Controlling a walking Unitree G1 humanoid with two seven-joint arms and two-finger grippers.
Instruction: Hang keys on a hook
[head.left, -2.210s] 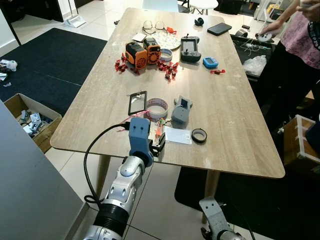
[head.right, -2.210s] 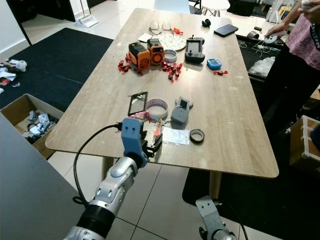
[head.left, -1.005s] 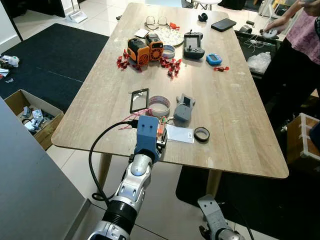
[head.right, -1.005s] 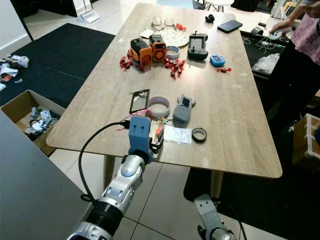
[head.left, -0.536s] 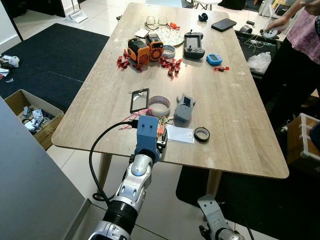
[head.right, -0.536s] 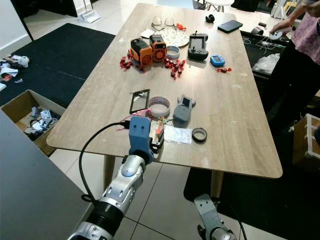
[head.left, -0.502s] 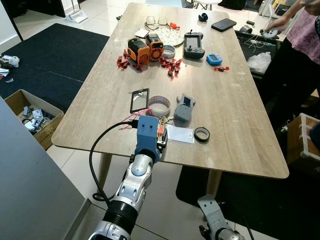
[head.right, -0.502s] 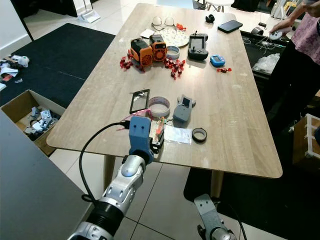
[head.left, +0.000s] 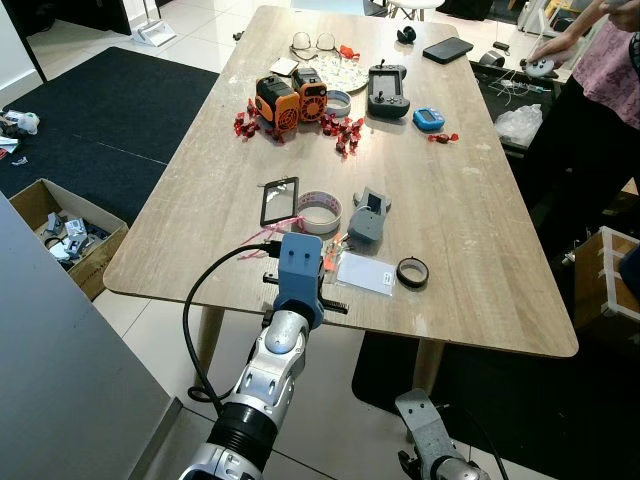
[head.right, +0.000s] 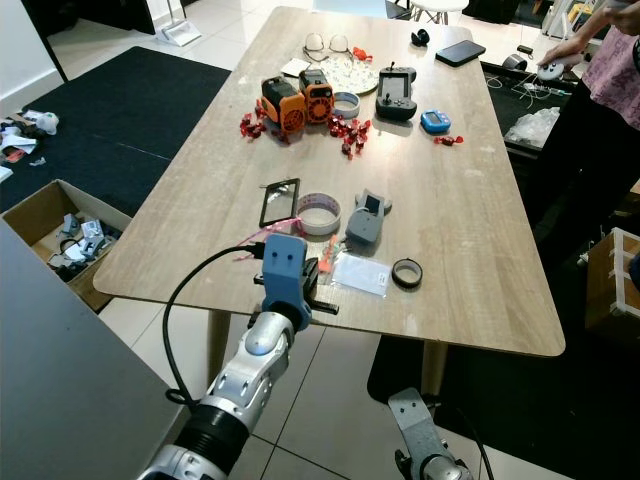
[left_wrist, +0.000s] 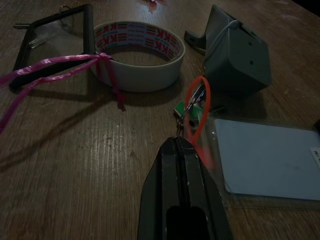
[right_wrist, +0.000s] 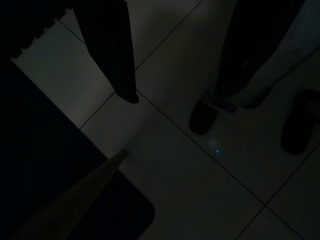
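The keys (left_wrist: 194, 113) carry an orange loop and a green tag; they lie on the wooden table (head.left: 470, 215) beside a clear card sleeve (head.left: 365, 273). My left gripper (left_wrist: 176, 142) is shut with nothing in it, its tip just short of the keys, low over the table's near edge. The blue wrist housing (head.left: 298, 265) covers most of it from above. A grey hook stand (head.left: 368, 217) sits just beyond the keys. My right arm (head.left: 430, 455) hangs idle below the table.
Close by are a roll of tape (head.left: 320, 212), a black-framed holder (head.left: 276, 201) with a pink ribbon, and a small black ring (head.left: 411, 271). Orange gadgets (head.left: 287, 102), red sweets and a controller (head.left: 382, 93) lie further back. A person (head.left: 600, 70) stands at the right; a cardboard box (head.left: 60, 235) sits left.
My left wrist has rolled and sunk a little toward the table's near edge. The view has shifted slightly. The keys have shifted a little to the right.
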